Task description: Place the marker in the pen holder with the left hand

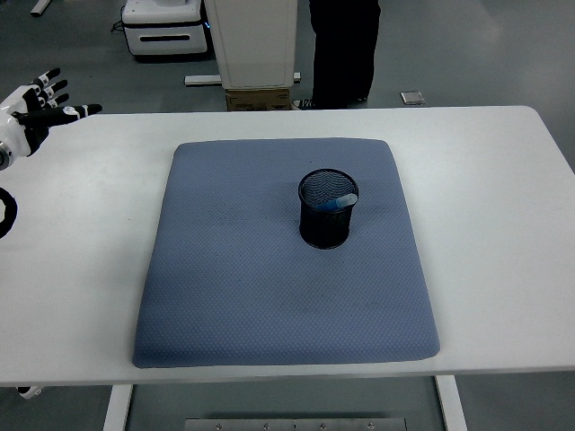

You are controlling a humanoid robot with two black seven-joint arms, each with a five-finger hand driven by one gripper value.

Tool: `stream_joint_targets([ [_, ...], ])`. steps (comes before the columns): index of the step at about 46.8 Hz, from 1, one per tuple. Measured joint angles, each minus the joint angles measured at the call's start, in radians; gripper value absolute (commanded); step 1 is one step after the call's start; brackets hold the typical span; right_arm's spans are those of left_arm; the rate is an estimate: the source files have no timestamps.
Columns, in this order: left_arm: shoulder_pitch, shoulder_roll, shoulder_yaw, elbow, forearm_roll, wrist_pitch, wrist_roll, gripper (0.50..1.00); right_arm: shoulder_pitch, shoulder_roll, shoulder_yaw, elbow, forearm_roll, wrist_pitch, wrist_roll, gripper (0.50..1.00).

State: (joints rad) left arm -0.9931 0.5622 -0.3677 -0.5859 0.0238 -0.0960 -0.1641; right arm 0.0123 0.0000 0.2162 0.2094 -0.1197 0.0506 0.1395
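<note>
The black mesh pen holder (328,209) stands upright on the blue-grey mat (269,287), slightly right of the mat's middle. Inside it, a marker (339,203) with a light blue and white end leans against the right wall. My left hand (47,99) is at the far left edge of the picture, over the table's back left corner and well away from the holder. Its black fingers with white bands are spread and nothing is in them. The right arm does not show.
The white table (485,224) extends around the mat on all sides. Behind its far edge, a person's dark legs (346,54) stand on the floor beside a white column (252,40) and a white machine (163,25).
</note>
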Motion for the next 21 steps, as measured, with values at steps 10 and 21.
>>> stream_joint_targets([
  [10, 0.083, -0.007, -0.086, 0.000, -0.076, -0.075, 0.000, 1.000, 0.000, 0.000, -0.002, -0.001, 0.000, -0.001, 0.000, 1.000],
  [21, 0.145, -0.018, -0.140, -0.001, -0.115, -0.082, -0.001, 1.000, -0.001, 0.000, -0.001, 0.002, -0.001, -0.001, 0.000, 1.000],
])
